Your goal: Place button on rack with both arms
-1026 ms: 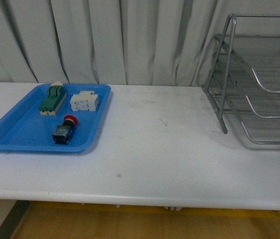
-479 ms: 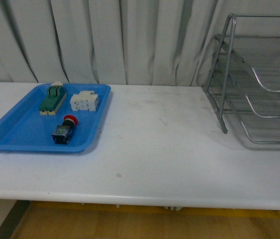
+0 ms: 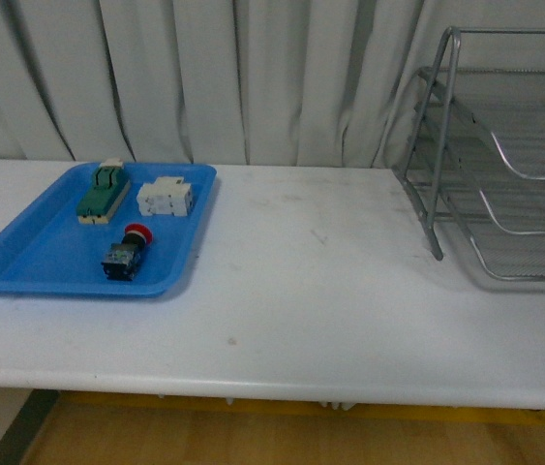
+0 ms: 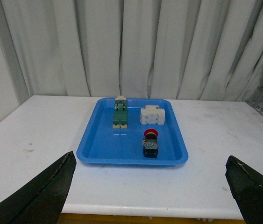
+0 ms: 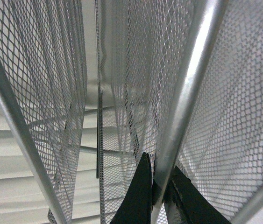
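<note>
1 button [image 3: 125, 254] in 1 blue tray [image 3: 20, 262], left, w/ 1 green switch [image 3: 103, 192], 1 white block [image 3: 165, 198]; 1 rack [image 3: 504, 155] right. L gripper [image 4: 150, 158] gaping, R gripper [image 5: 158, 164] clamped on rack tube. Only R gripper moved since

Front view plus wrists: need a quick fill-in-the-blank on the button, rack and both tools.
1. The button lies in the blue tray, and its round cap is ___.
2. The right tool clamps a metal tube of the rack, which has ___ tiers.
3. The left tool hangs in front of the tray with its fingers wide apart, holding nothing, so it is ___.

Missing words: red; three; open.
</note>
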Robot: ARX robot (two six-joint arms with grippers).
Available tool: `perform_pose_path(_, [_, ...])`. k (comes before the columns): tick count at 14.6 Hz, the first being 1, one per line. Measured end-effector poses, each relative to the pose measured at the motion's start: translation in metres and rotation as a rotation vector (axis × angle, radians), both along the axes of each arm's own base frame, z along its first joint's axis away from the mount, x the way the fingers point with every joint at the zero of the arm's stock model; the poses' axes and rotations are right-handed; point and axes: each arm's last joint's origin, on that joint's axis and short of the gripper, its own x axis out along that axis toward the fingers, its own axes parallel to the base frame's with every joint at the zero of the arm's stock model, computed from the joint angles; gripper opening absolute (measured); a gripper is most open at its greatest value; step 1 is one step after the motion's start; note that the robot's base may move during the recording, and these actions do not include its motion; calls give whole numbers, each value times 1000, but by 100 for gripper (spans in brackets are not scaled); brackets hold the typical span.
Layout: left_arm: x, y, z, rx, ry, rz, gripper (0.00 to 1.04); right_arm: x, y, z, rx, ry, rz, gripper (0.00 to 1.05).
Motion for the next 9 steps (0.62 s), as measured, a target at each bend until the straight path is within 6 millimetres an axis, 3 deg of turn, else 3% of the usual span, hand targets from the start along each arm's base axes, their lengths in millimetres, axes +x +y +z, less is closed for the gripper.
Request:
perform_pose_path(7, [0,0,0,0,0,0,98,-61,-2,-5,-31,83,89,4])
perform_pose_path(8, [0,0,0,0,0,0,98,-81,-2,-4,-38,106,115,4])
perform_pose_path(9, [0,0,0,0,0,0,98,-88,-2,-4,-36,115,124,4])
